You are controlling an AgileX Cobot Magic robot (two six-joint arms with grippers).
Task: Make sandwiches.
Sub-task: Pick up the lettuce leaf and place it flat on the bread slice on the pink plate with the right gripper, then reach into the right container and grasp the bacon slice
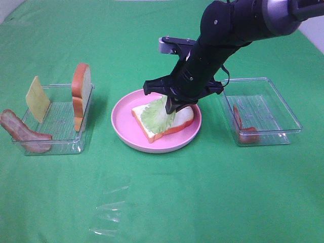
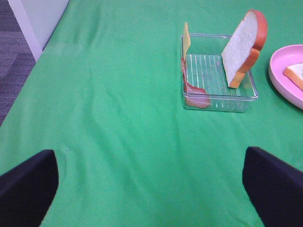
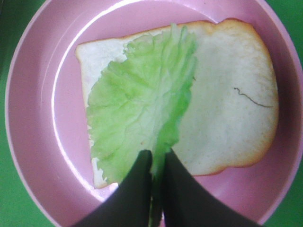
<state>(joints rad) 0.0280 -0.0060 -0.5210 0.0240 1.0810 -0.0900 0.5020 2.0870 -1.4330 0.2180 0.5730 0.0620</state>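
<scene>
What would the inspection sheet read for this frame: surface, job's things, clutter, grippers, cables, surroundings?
Surface: green cloth, slightly creased.
Job's things: flat bread slice on the pink plate, lettuce leaf lying on it; left tray holds the cheese square and the upright bread slice, both leaning on its walls, with the left bacon strip draped over its wall; right tray holds the right bacon strip.
Clutter: clear film lying on the cloth near the front edge.
Grippers: right gripper shut on the lettuce leaf's edge, above the plate; left gripper open, holding nothing, over bare cloth.
Cables: thin black cable looping beside the right wrist.
Surroundings: grey floor and a white panel beyond the cloth's edge.
</scene>
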